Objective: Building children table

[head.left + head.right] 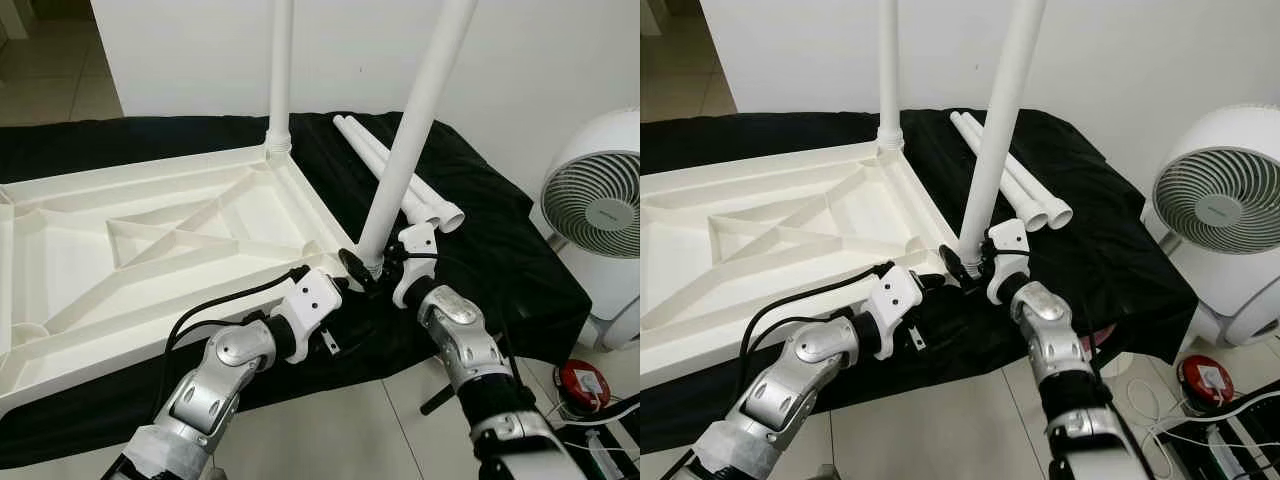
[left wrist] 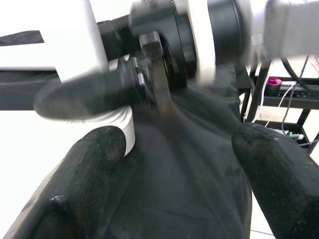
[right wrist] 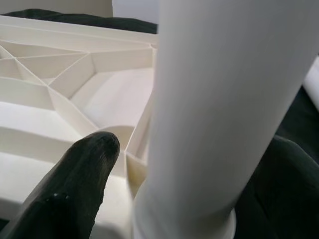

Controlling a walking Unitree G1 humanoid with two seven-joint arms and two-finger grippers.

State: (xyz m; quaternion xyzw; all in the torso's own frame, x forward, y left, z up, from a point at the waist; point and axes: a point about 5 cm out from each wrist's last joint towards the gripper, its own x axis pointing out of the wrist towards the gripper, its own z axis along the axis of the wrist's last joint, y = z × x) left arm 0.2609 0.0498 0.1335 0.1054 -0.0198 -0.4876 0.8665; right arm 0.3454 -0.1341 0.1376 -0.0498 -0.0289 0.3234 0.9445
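**Right gripper open around a table leg at the near corner**

A white plastic tabletop (image 1: 150,240) lies upside down on a black cloth (image 1: 480,250), its ribbed underside facing up. One white leg (image 1: 281,70) stands upright in the far corner socket. A second leg (image 1: 415,130) rises at a slight tilt from the near right corner of the tabletop, its lower end at the corner socket.

The right gripper (image 1: 383,268) stands open around this second leg low down, just above its base. In the right wrist view one black finger (image 3: 75,189) sits on the tabletop side of the leg and the other dark finger (image 3: 284,189) on the cloth side, with the leg (image 3: 219,109) ungripped between them (the fingers are spread wider than the leg itself).

The left gripper (image 1: 345,272) reaches in from the left to the same corner, beside the right gripper. In the left wrist view its two fingers (image 2: 94,154) stand well apart, with only black cloth between them; they grip nothing, and the right gripper's wrist shows blurred just beyond them.

Two spare legs (image 1: 395,170) lie side by side on the cloth behind the right gripper, their socket ends pointing toward the robot. A white fan (image 1: 600,200) stands on the floor to the right, past the edge of the cloth.
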